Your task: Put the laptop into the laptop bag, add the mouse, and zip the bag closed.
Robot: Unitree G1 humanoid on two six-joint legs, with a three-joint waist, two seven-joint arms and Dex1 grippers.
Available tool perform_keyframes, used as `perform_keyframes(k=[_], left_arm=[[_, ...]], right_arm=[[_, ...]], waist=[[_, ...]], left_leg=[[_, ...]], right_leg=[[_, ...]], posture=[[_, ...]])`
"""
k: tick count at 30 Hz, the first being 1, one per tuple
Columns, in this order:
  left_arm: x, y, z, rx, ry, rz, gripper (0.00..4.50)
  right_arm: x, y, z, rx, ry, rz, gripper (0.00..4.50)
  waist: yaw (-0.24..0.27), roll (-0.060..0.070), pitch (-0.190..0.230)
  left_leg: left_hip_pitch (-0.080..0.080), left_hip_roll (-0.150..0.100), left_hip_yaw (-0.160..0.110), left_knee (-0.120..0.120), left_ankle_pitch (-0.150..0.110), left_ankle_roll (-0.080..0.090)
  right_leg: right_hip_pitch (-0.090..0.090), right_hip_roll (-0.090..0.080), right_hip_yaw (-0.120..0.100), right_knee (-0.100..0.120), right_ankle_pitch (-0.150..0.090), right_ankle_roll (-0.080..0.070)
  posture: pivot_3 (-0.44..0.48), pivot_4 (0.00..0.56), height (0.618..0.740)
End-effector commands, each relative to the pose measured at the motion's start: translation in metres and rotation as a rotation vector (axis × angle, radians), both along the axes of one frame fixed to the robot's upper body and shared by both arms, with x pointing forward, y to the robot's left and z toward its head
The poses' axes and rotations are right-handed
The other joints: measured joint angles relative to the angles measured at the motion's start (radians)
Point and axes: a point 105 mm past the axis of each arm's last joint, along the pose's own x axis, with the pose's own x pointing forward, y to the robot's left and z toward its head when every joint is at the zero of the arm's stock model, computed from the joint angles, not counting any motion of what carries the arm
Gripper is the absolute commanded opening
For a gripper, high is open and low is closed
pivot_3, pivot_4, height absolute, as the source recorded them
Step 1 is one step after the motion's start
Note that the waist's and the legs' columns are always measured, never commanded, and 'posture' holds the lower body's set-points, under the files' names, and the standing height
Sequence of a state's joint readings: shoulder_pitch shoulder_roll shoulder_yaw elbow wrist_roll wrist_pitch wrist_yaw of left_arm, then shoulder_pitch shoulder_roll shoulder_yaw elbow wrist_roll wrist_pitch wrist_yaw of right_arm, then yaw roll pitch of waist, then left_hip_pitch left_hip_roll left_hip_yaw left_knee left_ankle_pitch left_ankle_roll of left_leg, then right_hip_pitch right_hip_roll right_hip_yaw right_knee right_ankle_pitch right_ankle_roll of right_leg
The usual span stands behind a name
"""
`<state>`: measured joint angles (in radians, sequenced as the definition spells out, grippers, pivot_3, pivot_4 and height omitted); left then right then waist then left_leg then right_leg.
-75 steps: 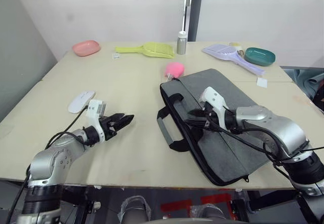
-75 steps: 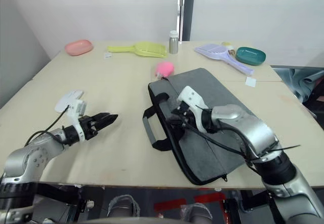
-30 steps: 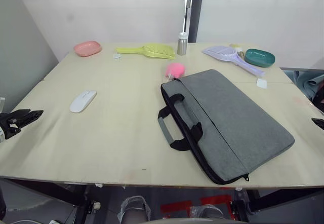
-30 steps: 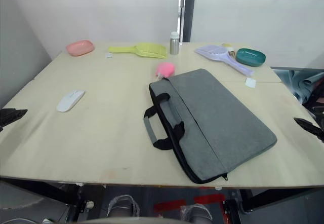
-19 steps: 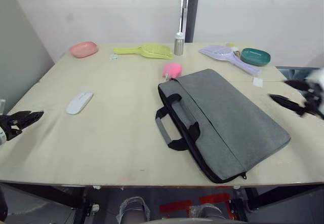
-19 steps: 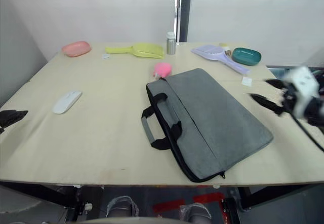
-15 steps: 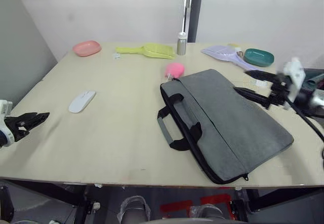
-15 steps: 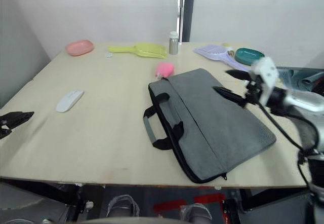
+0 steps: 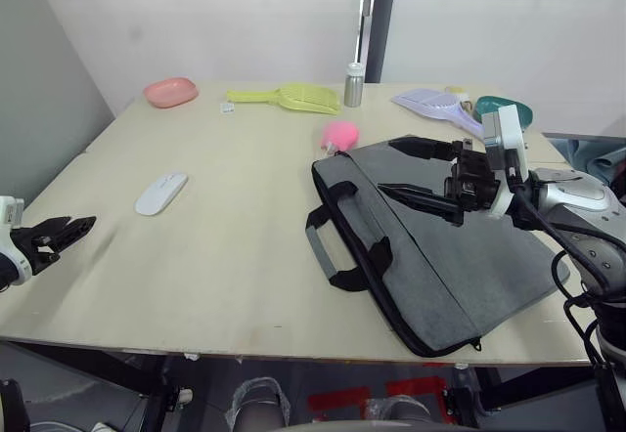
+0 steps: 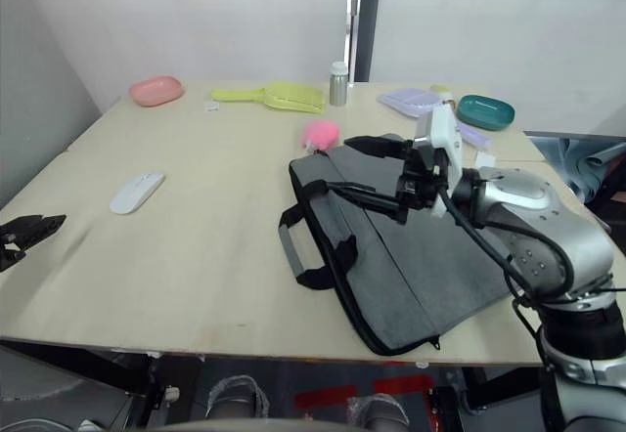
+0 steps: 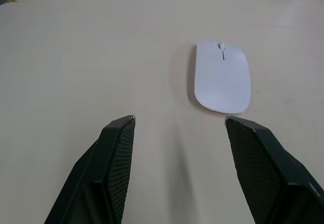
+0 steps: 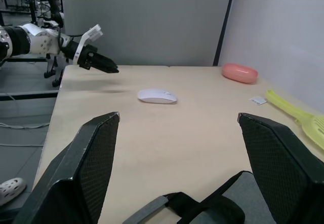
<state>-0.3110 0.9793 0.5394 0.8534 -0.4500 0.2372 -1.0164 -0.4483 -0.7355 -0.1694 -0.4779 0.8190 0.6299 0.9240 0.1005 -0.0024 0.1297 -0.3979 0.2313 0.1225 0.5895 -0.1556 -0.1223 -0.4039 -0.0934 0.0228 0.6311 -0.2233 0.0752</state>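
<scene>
Pale wooden table [image 9: 245, 256], white wall behind. The laptop bag [image 9: 440, 246] lies zipped-looking at the right; the right gripper [image 9: 416, 170] hangs over it, fingers spread, empty. The left gripper [image 11: 177, 127], only part open, faces the mouse [image 9: 159, 194]. No laptop visible. Risk: packing a shut bag, or nudging the mouse away.

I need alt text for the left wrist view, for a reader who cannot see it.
A white mouse lies on the beige table, just ahead of the open left gripper, whose two black fingers frame it without touching.
</scene>
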Motion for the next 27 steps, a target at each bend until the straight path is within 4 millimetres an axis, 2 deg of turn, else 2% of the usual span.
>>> perform_keyframes(k=[1,4,7,13,17,21,23,26,27], left_arm=[[0.009,-0.009,0.029,0.022,-0.088,-0.050,2.99],[0.021,-0.019,0.037,0.046,-0.107,-0.075,2.99],[0.042,-0.037,0.040,0.059,-0.111,-0.121,2.99],[0.078,-0.058,0.025,0.110,-0.057,-0.156,2.99],[0.091,-0.064,0.014,0.138,-0.018,-0.141,2.99],[0.094,-0.063,0.009,0.138,-0.002,-0.112,2.99],[0.094,-0.061,0.006,0.145,0.011,-0.099,3.50],[0.095,-0.059,0.004,0.144,0.016,-0.077,4.48],[0.095,-0.060,0.003,0.140,0.015,-0.073,4.48]], right_arm=[[-0.005,-0.003,0.006,0.001,-0.024,0.013,3.92],[-0.003,-0.004,0.004,-0.001,-0.024,-0.006,3.92],[-0.003,-0.003,0.000,0.004,-0.018,-0.011,3.92],[-0.003,0.001,-0.003,0.019,-0.008,-0.019,3.92],[-0.003,0.002,-0.002,0.023,-0.012,-0.034,3.92],[-0.005,-0.001,0.000,0.022,-0.012,-0.052,3.92],[-0.005,-0.002,0.000,0.018,-0.013,-0.063,4.19],[-0.006,-0.003,0.000,0.019,-0.011,-0.071,4.19],[-0.006,-0.003,0.000,0.020,-0.011,-0.072,4.19]], waist=[[0.000,0.000,0.000],[0.002,0.000,0.000],[0.005,0.000,0.000],[0.002,0.000,0.000],[-0.005,0.000,0.000],[-0.004,0.000,0.000],[-0.001,-0.001,0.000],[0.002,-0.001,0.000],[0.003,-0.001,0.000]], left_leg=[[0.000,0.000,0.000,0.000,0.000,0.000],[0.000,0.000,0.000,0.000,0.000,0.000],[0.000,0.000,0.000,0.000,0.000,0.000],[0.000,0.000,0.000,0.000,0.000,-0.001],[-0.001,0.000,0.000,0.000,0.001,-0.002],[-0.001,0.000,0.000,-0.001,0.002,-0.004],[-0.001,0.000,-0.001,-0.001,0.001,-0.003],[-0.001,0.000,-0.001,-0.001,0.001,-0.003],[-0.001,0.000,-0.001,-0.001,0.001,-0.003]], right_leg=[[0.000,0.000,0.000,0.000,0.000,0.000],[0.000,0.000,0.000,0.000,0.000,0.000],[0.000,0.000,0.000,0.000,0.000,0.000],[0.000,0.000,0.000,0.000,0.000,0.000],[0.000,0.001,0.000,-0.002,0.001,0.001],[0.000,0.001,0.000,-0.002,0.001,0.001],[0.000,0.001,-0.001,-0.002,0.001,0.001],[0.000,0.000,-0.001,-0.002,0.001,0.001],[0.000,0.000,-0.001,-0.002,0.001,0.001]], posture=[[0.000,0.150,0.740],[0.000,0.150,0.740],[0.000,0.150,0.740],[0.000,0.150,0.740],[0.000,0.150,0.740],[0.000,0.150,0.740],[0.000,0.150,0.740],[0.000,0.150,0.740],[0.000,0.150,0.740]])
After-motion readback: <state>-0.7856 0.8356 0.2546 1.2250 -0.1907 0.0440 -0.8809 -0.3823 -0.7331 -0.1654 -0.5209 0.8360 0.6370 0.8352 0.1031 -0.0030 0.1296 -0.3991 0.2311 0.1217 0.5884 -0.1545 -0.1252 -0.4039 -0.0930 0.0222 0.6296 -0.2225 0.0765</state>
